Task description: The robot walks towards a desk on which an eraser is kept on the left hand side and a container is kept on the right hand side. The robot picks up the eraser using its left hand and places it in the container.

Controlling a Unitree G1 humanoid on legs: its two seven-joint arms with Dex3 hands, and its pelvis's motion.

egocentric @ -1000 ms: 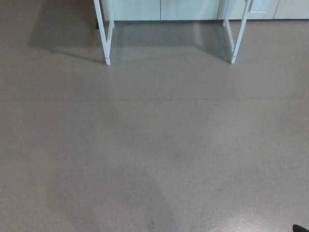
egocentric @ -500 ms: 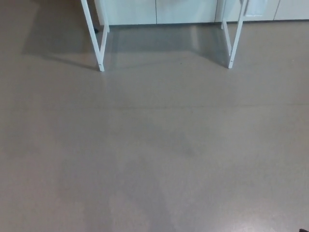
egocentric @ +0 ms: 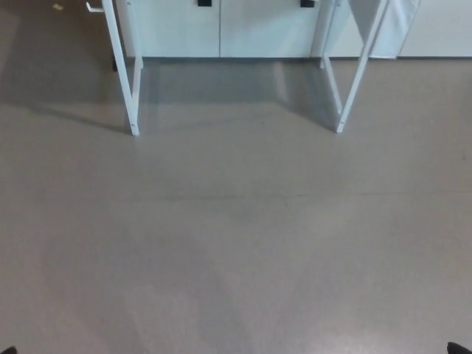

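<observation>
Grey floor (egocentric: 236,243), white desk legs (egocentric: 124,74) at top, cabinets (egocentric: 221,29) behind, only the tips of both hands visible.

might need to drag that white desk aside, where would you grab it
Only its legs show. Probably best to take the near left leg high up, coming from the front: it is a slim bar with open space around it. The top is out of view, so its edge can't be judged.
</observation>
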